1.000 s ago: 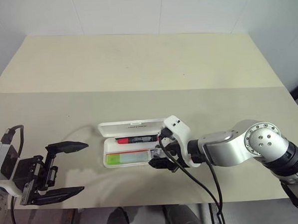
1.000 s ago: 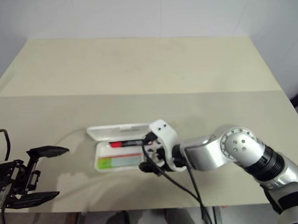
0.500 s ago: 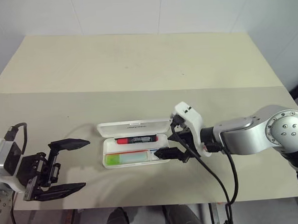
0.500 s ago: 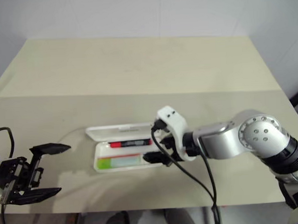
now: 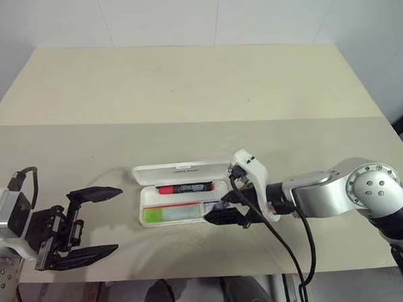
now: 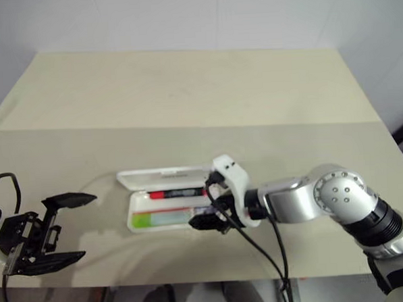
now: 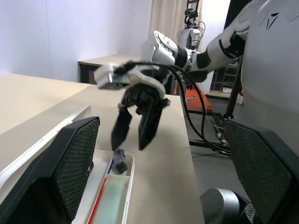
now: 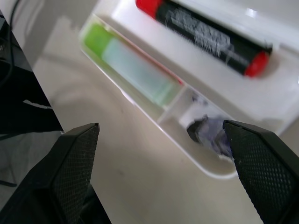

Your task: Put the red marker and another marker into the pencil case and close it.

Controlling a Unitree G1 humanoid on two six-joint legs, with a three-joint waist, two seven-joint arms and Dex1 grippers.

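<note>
Jaws of both grippers stand wide and hold nothing. Right gripper (image 5: 225, 214) hangs just over the right end of the case (image 5: 182, 203), tilted down toward it. Left gripper (image 5: 84, 228) hovers well to the left of the case, above the desk (image 5: 185, 91) edge.

Contents: the red marker (image 5: 184, 188) lies in the rear compartment, lengthwise. The green marker (image 5: 172, 211) lies in the front compartment. A small dark item (image 8: 205, 130) sits in the end pocket at the right; what it is cannot be told. Both markers appear seated below the rim, so the remaining step is judged to be closing.

Lid (image 5: 179, 171): stands open along the far edge, hinged there.

Handling, as judged:
- The case looks like thin hard plastic: light, stiff, smooth. It will likely slide on the desk under a sideways push.
- Contact the lid on its free long edge, near mid-length, and swing it forward and down.
- Steady the base at one short end with the other gripper if it skates.
- Press evenly at the front rim to latch; avoid a pinch on the thin lid.
</note>
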